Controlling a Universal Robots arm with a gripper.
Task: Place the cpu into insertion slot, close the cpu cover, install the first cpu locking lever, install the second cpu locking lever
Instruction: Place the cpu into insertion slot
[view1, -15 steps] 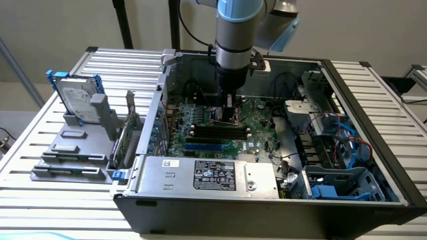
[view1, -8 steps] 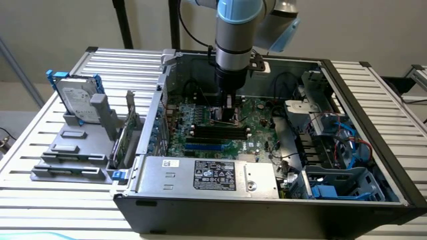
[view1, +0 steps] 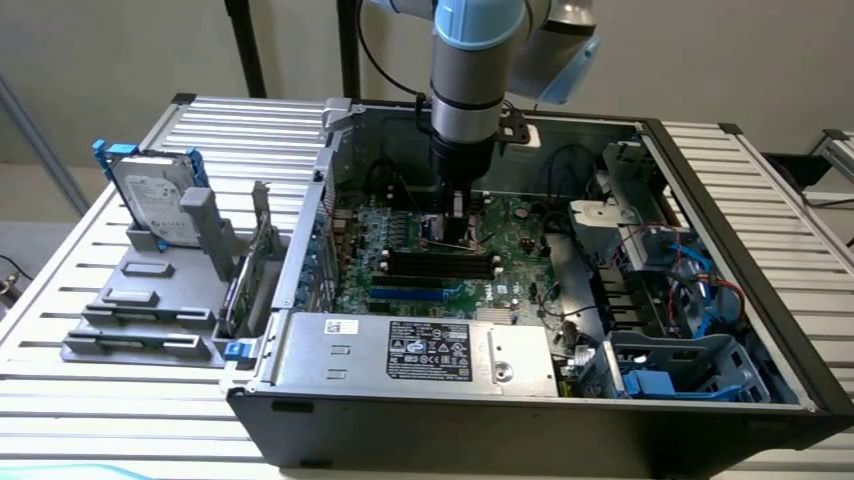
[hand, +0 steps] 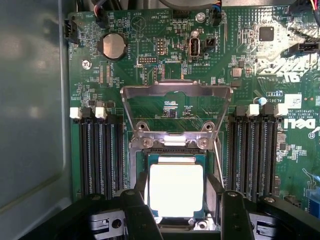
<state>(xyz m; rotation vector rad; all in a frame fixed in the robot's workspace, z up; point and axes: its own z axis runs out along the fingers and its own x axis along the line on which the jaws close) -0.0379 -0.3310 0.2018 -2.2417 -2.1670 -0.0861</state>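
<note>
— Fingers (hand: 136, 210) of the gripper (hand: 177, 181) sit closest to the wrist camera, black, one on each side of the cpu (hand: 176, 192). How do they stand?
— Spread wide. The pale square chip lies flat between them, down in the insertion slot (hand: 172, 151). The pads are right at two opposite edges of it. Whether they touch, I cannot tell.
— And the cpu cover (hand: 176, 90)?
— Swung up on its hinge and standing open beyond the chip. The green motherboard (hand: 150, 60) shows through its window. It is not closed over the socket.
— What flanks the socket?
— Long black memory slots (hand: 100, 155) on both sides, with white clips at their ends.
— How is the arm (view1: 467, 80) posed, seen from outside?
— It comes straight down from above into the open computer case (view1: 534, 430). Its last grey section is upright, with a blue-capped joint at the top. The tool points down at the board near the middle of the case. It is just beyond the memory slots as seen from the grey power supply box (view1: 414, 350) at the near edge.
— Anything outside the case?
— A hard drive (view1: 150, 195) stands upright in a grey holder (view1: 140, 310) on the slatted table (view1: 80, 400). That is toward the exterior view's left, well apart from the arm.
</note>
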